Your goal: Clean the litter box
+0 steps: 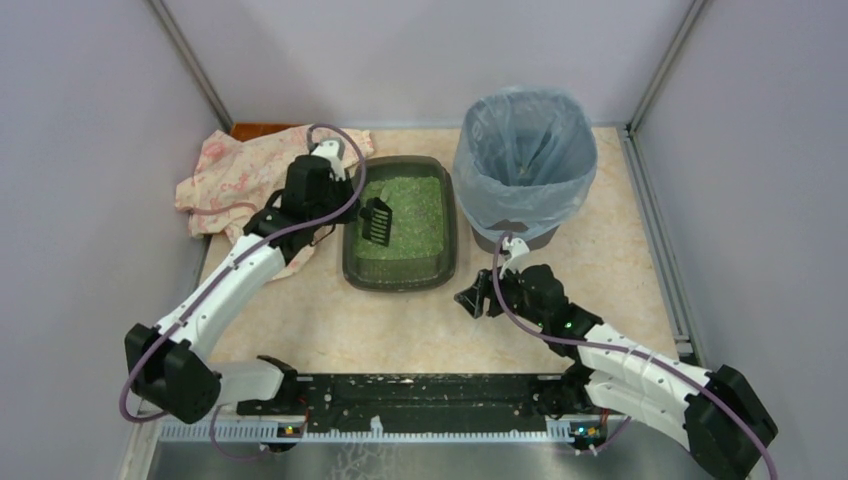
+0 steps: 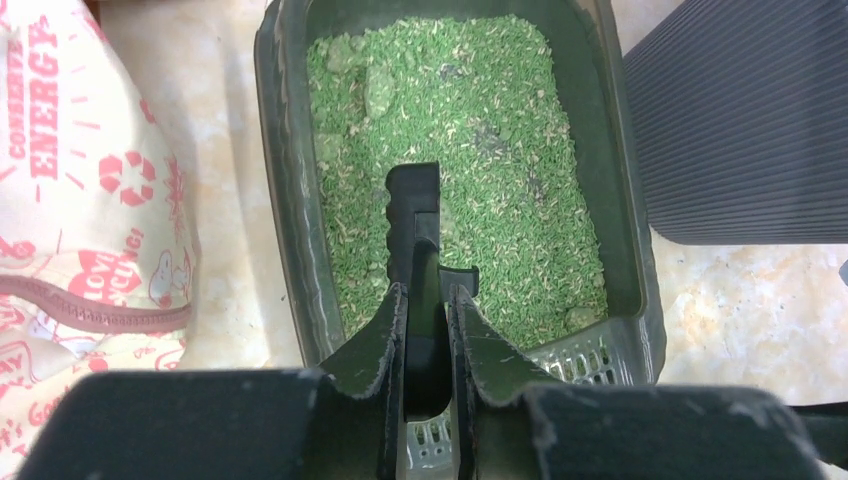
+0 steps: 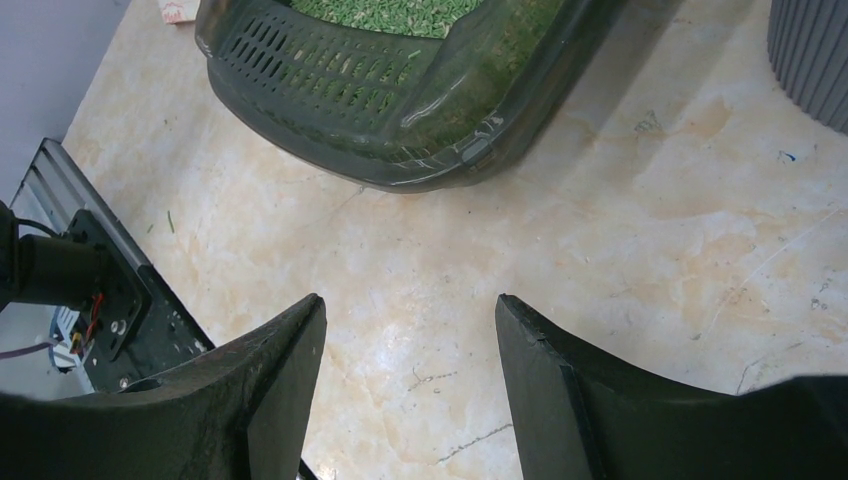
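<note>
1. The litter box (image 1: 400, 282) sits on the marble-patterned table (image 1: 420, 330) toward the back. It lies between a crumpled pink-printed cloth (image 1: 240, 180) on its left and a round bin (image 1: 525, 165) lined with a blue-grey bag on its right.
2. Green granular litter covers the floor of the tray. In the left wrist view, a few clumps show in its far corner.
3. The left gripper (image 1: 365, 205) hangs over the left side of the box, and its fingers (image 2: 385, 330) are clamped tight on a black slotted scoop (image 2: 413, 210).
4. The scoop is poised above the litter. I can't tell whether it touches the grains.
5. The right gripper (image 3: 410, 310) hovers over bare tabletop, just off the box's near right corner. Its fingers (image 3: 290, 350) are spread wide and hold nothing.
</note>
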Robot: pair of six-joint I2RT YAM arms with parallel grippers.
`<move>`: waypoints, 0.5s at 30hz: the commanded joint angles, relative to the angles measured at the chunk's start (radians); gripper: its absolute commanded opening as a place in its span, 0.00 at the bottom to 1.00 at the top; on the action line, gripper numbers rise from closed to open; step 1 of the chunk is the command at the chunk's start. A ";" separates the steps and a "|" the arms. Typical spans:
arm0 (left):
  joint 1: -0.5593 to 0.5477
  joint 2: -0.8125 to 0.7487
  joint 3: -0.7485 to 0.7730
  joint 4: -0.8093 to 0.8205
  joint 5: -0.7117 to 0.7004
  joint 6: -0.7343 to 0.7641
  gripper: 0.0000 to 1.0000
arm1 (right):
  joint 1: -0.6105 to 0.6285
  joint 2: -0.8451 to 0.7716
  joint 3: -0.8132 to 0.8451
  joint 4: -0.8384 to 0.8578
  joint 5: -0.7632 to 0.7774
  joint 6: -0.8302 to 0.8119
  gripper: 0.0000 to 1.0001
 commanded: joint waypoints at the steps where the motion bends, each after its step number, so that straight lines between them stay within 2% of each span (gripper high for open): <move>1: -0.056 0.049 0.094 -0.062 -0.137 0.060 0.00 | 0.002 0.012 0.017 0.077 -0.021 -0.002 0.64; 10: -0.118 0.212 0.274 -0.189 -0.284 0.083 0.00 | 0.002 0.006 0.015 0.061 -0.021 -0.008 0.64; 15: -0.121 0.244 0.285 -0.181 -0.243 0.087 0.00 | 0.002 -0.002 0.009 0.062 -0.020 -0.006 0.64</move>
